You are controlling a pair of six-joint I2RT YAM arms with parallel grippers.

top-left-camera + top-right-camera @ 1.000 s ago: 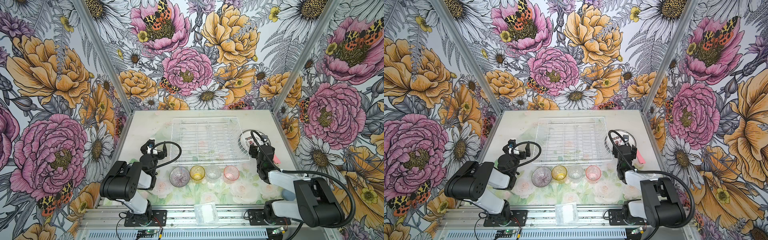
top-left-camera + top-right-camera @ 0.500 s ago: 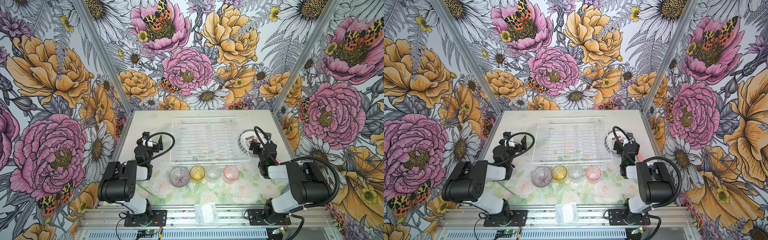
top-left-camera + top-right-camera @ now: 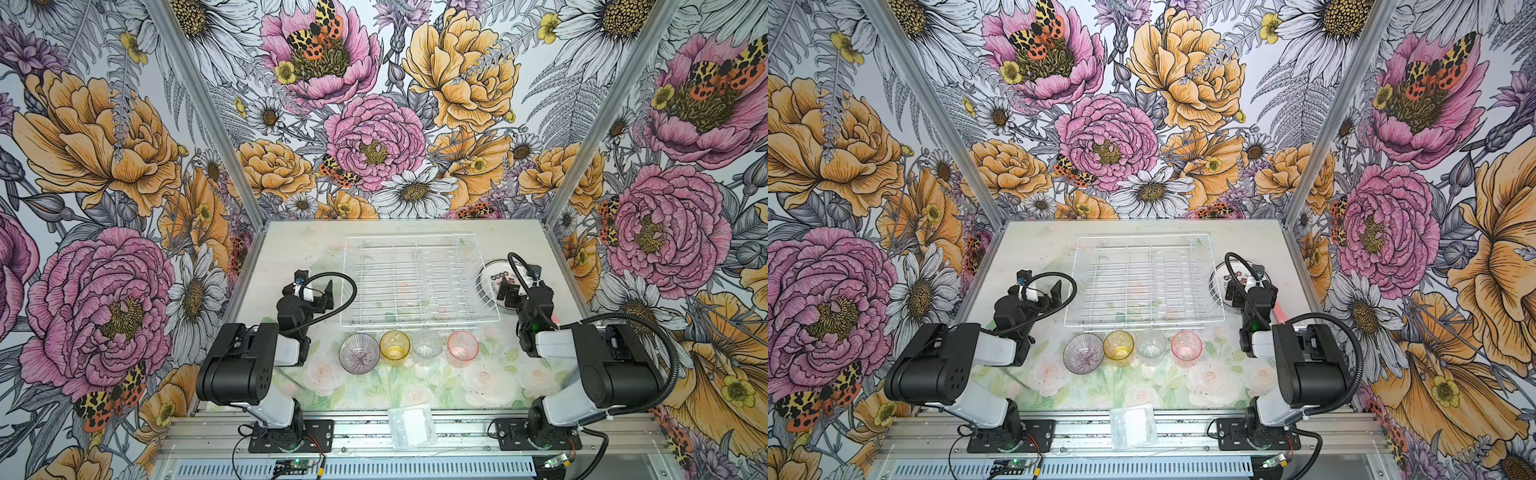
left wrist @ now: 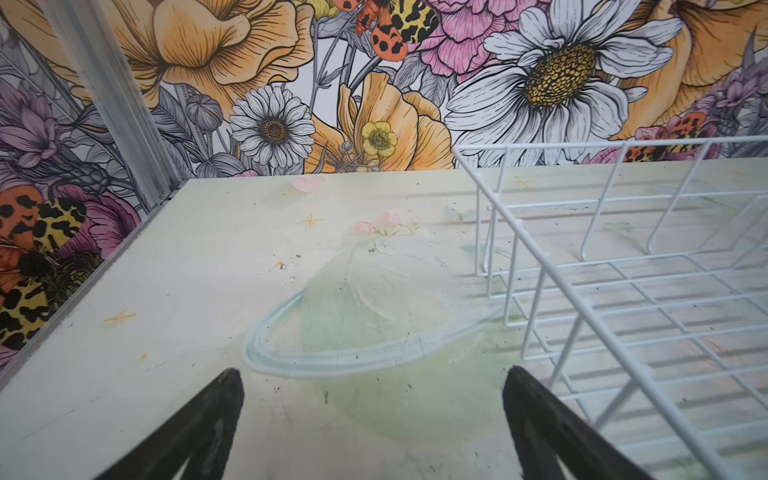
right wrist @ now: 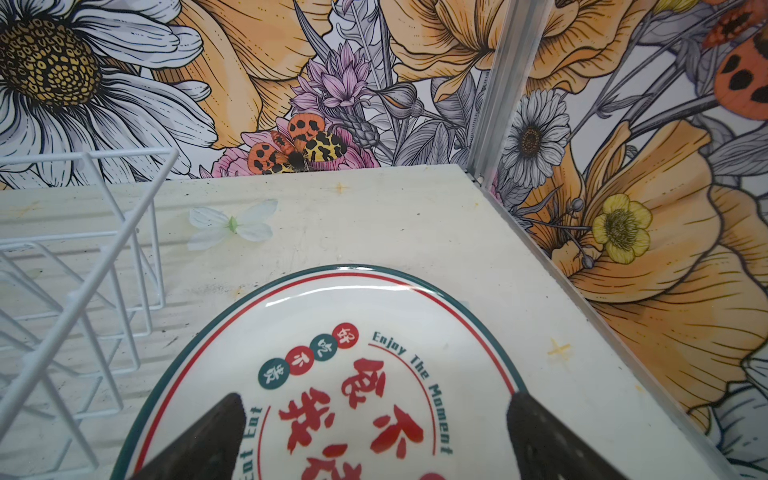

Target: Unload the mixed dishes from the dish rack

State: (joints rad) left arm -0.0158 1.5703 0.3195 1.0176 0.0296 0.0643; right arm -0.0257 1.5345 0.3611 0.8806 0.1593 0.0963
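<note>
The white wire dish rack (image 3: pixel 399 286) (image 3: pixel 1142 286) stands mid-table with nothing in it. In front of it, in a row on the table, are a ribbed grey-purple bowl (image 3: pixel 359 359), a yellow tumbler (image 3: pixel 395 345), a clear tumbler (image 3: pixel 427 344) and a pink tumbler (image 3: pixel 462 346). White dark-rimmed plates (image 3: pixel 490 274) (image 5: pixel 332 316) lie stacked right of the rack. My right gripper (image 3: pixel 510 291) (image 5: pixel 374 399) hovers open over the top plate and holds nothing. My left gripper (image 3: pixel 316 286) (image 4: pixel 372 374) is open over bare table, just left of the rack's (image 4: pixel 582 291) wall.
A clear plastic packet (image 3: pixel 411 426) lies on the front rail. A thin stick (image 3: pixel 291 378) rests on the table near the left arm. Flowered walls close in the back and both sides. The rack's corner (image 5: pixel 83 291) stands close beside the plates.
Both arms have changed posture, the right elbow swinging inward, while the grippers stayed near the rack's two sides. The right jaws have spread a little wider above the plate.
</note>
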